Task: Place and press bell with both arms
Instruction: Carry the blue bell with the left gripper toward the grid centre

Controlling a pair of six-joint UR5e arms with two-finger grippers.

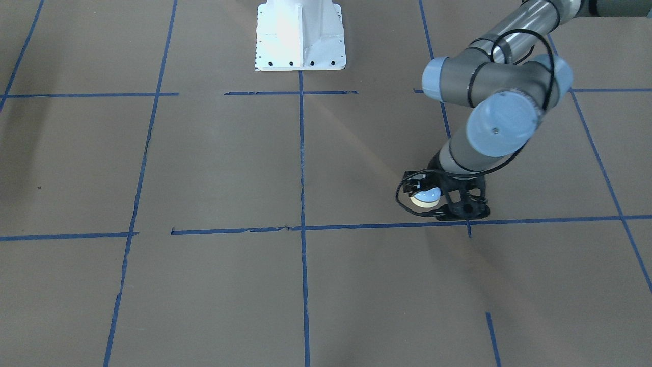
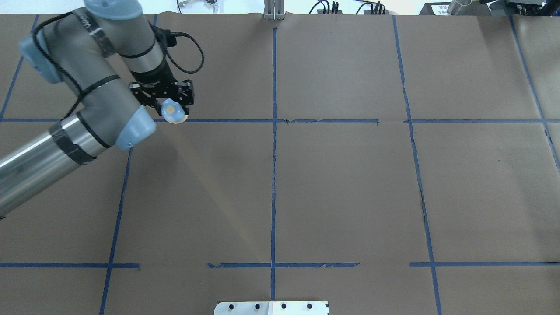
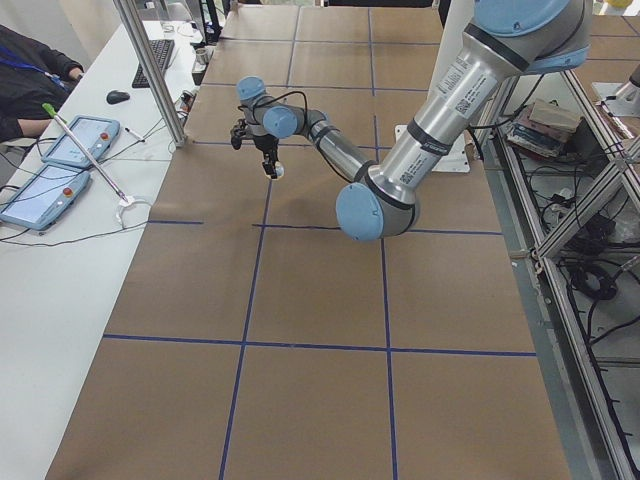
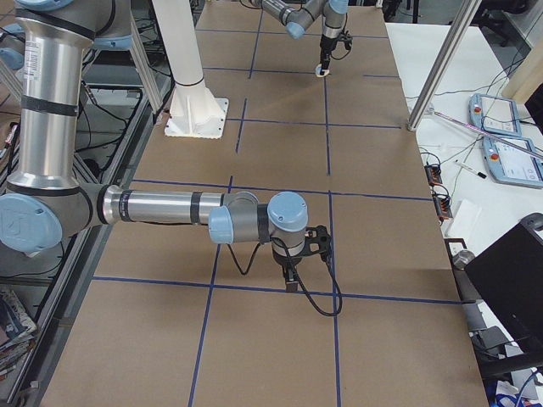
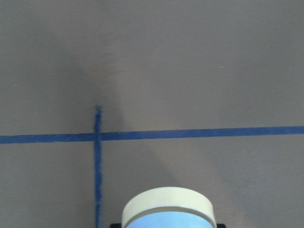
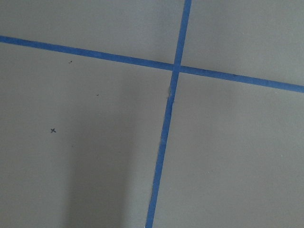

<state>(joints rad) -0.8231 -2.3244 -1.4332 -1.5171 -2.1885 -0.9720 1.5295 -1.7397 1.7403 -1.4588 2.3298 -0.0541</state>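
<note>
The light-blue bell (image 1: 426, 195) with a cream base sits between the fingers of my left gripper (image 1: 432, 202), near a blue tape crossing on the far part of the table. It also shows in the overhead view (image 2: 174, 111), with the left gripper (image 2: 171, 107) shut on it. In the left wrist view the bell's cream base (image 5: 167, 209) shows at the middle of the bottom edge, well above the paper. My right gripper (image 4: 290, 285) shows only in the exterior right view, over the paper; it is open.
The table is covered in brown paper with a grid of blue tape (image 2: 274, 175). The white pedestal base (image 1: 300, 36) stands at the robot's side. A side desk with tablets (image 3: 62, 165) and a metal post (image 3: 150, 70) lie beyond the far edge.
</note>
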